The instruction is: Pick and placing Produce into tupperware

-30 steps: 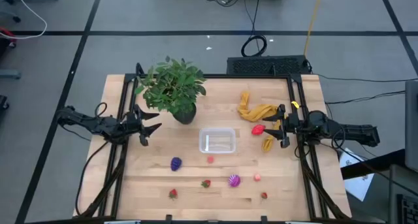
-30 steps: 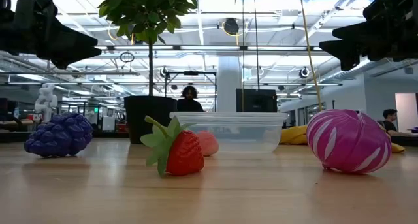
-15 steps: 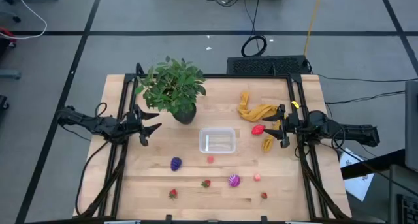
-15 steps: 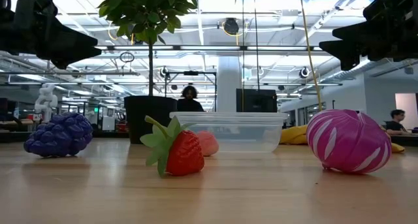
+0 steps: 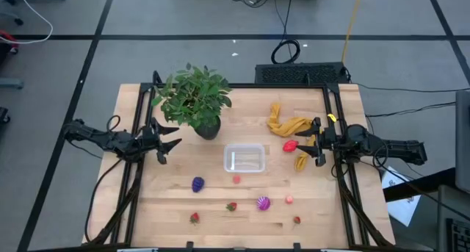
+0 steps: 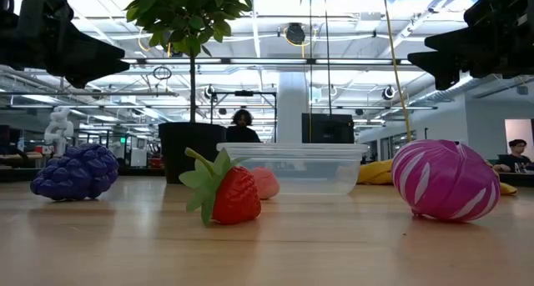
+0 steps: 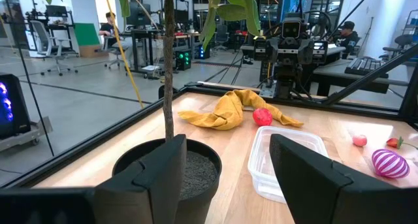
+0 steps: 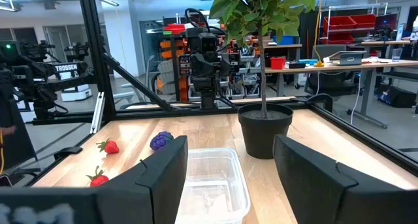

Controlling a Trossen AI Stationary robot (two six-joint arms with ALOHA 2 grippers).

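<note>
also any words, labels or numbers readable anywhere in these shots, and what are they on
"TROSSEN": white letters on a dark arm at the room's left edge in the right wrist view.
The red bins and shelf items behind the plant carry no text that can be read.
Nothing readable on the tupperware, the produce or the table.

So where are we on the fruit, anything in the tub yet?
Nothing done: the tupperware looks empty. Nothing is in hand: the left gripper waits open by the potted plant, and the right gripper waits open near the yellow cloth. All the produce is left, including the purple piece and the striped magenta one.
</note>
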